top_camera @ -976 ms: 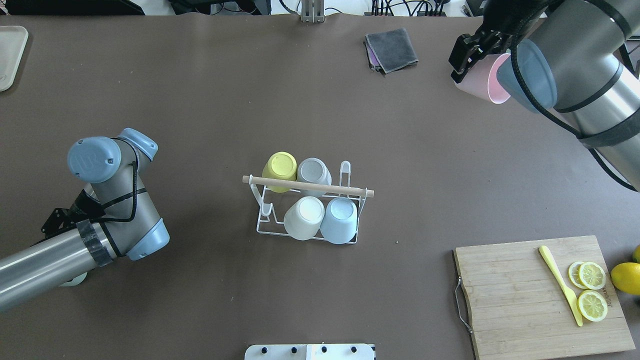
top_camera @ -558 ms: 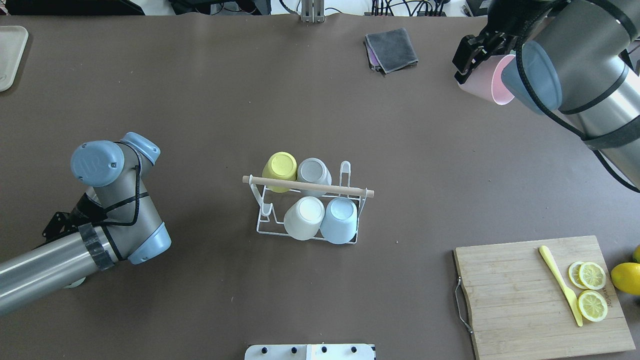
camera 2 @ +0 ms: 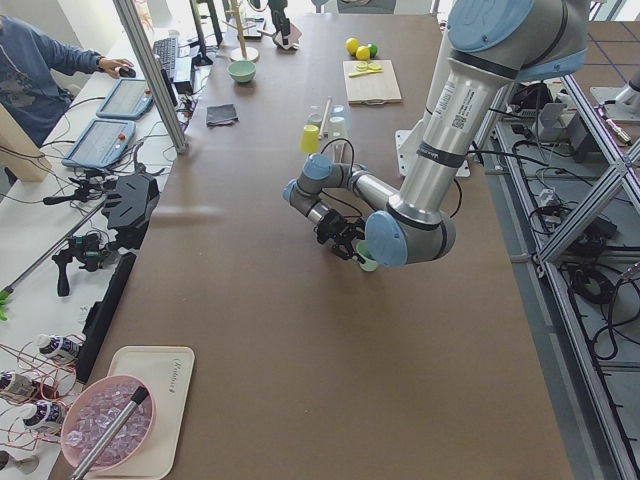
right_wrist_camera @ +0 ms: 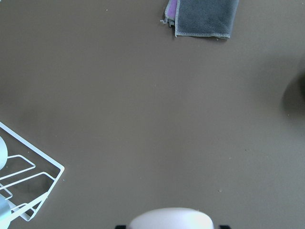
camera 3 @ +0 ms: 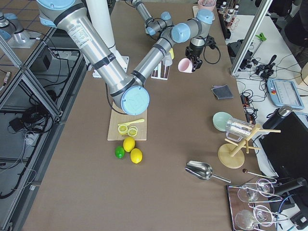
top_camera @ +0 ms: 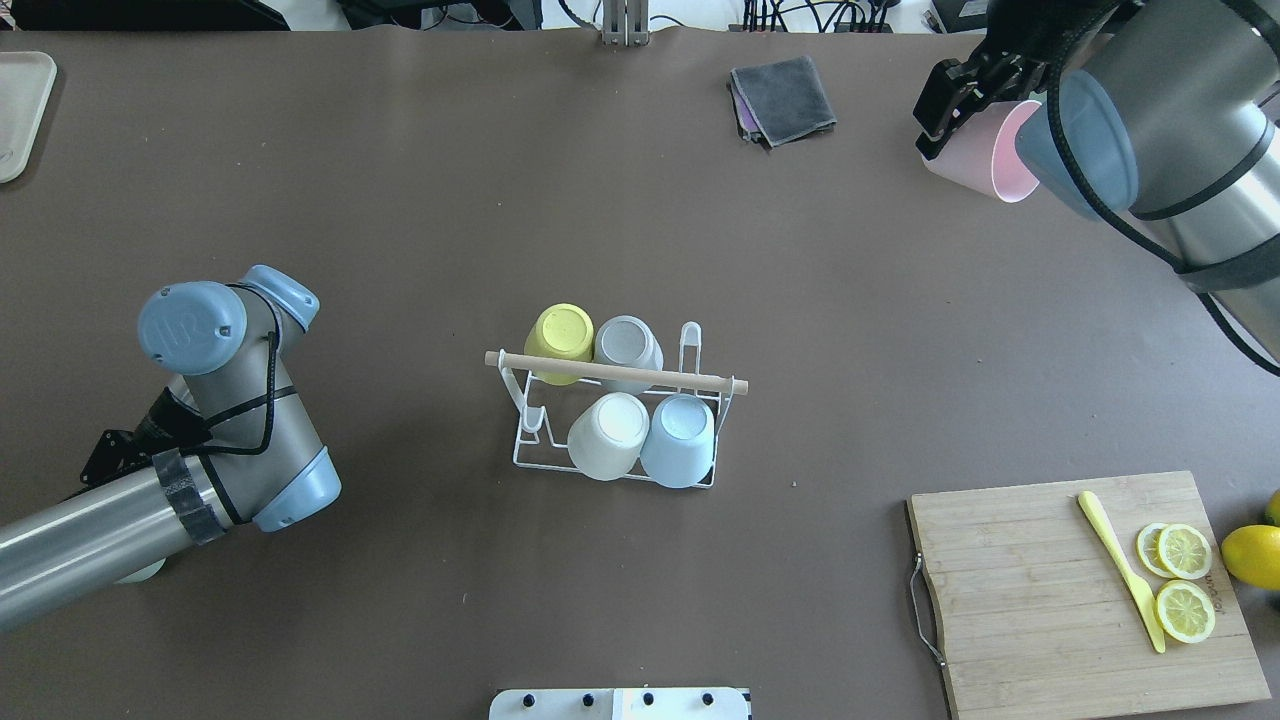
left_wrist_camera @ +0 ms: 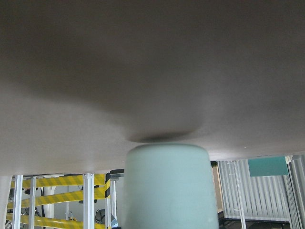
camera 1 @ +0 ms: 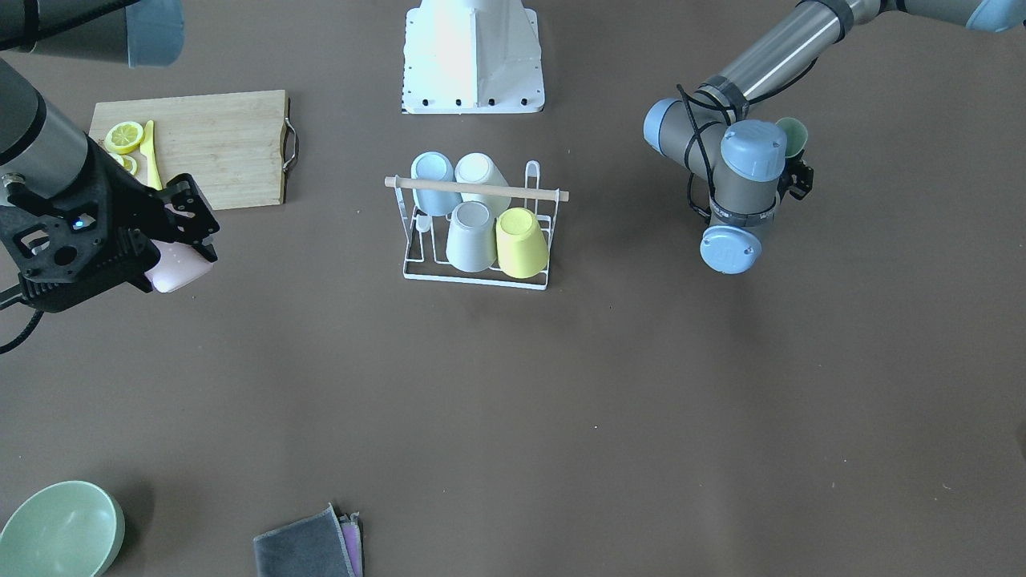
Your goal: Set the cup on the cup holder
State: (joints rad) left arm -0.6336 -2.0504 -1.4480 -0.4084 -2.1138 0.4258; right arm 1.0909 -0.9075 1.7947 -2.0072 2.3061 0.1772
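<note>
The white wire cup holder [top_camera: 527, 455] with a wooden rod [top_camera: 615, 372] stands at the table's middle. It carries a yellow, a grey, a white and a light blue cup upside down; it also shows in the front view [camera 1: 473, 276]. My right gripper [top_camera: 945, 118] is shut on a pink cup [top_camera: 985, 150], held high above the far right of the table; the cup also shows in the front view [camera 1: 178, 271]. My left gripper [camera 1: 793, 172] is low at the left, shut on a mint-green cup [left_wrist_camera: 167, 186] that sits at the table surface, mostly hidden under the arm in the overhead view.
A wooden cutting board [top_camera: 1040, 600] with lemon slices and a yellow knife lies near right, a lemon [top_camera: 1252, 556] beside it. A grey cloth [top_camera: 783, 97] lies at the far edge. A green bowl [camera 1: 60, 529] and a tray [top_camera: 20, 110] are at the corners.
My right gripper has held the pink cup almost still. The left arm has shifted slightly. The cup holder has not moved.
</note>
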